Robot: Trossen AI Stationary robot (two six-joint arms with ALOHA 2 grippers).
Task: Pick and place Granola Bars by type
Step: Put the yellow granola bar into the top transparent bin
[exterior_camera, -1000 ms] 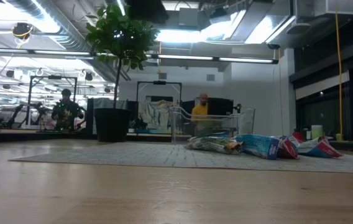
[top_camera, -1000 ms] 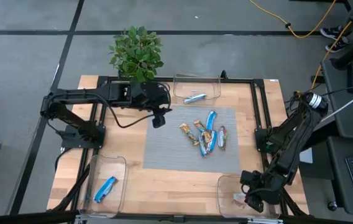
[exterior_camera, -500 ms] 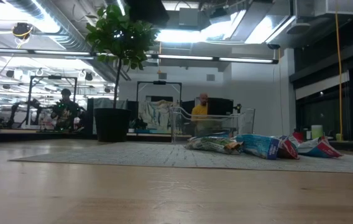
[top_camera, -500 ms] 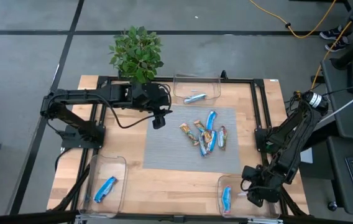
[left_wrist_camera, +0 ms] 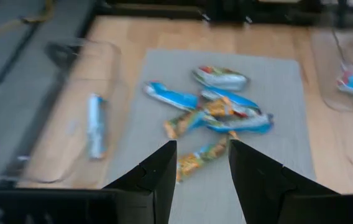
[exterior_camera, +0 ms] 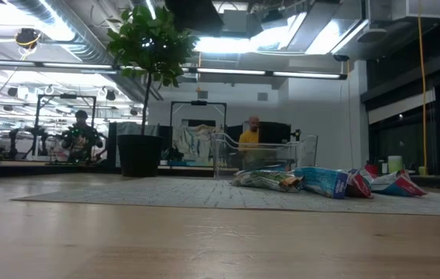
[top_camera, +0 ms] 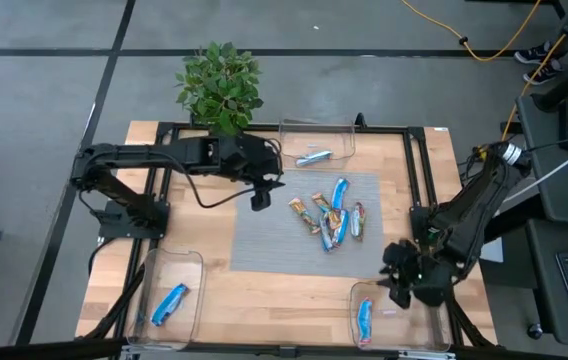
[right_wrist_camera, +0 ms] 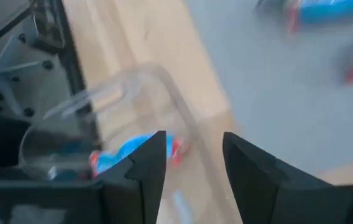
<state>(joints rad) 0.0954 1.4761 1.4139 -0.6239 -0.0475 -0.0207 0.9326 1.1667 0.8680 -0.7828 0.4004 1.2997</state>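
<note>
Left pincer [top_camera: 260,201], open and empty, hovers beside the heaped bars [top_camera: 330,216] on the mat [top_camera: 274,245]; right pincer [top_camera: 401,283], open, is near a bin [top_camera: 356,292]. Overlapping wrappers risk a double pick.

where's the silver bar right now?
High view: the silver bar lies alone in the clear bin at the table's far edge, beyond the mat and right of the plant.
</note>
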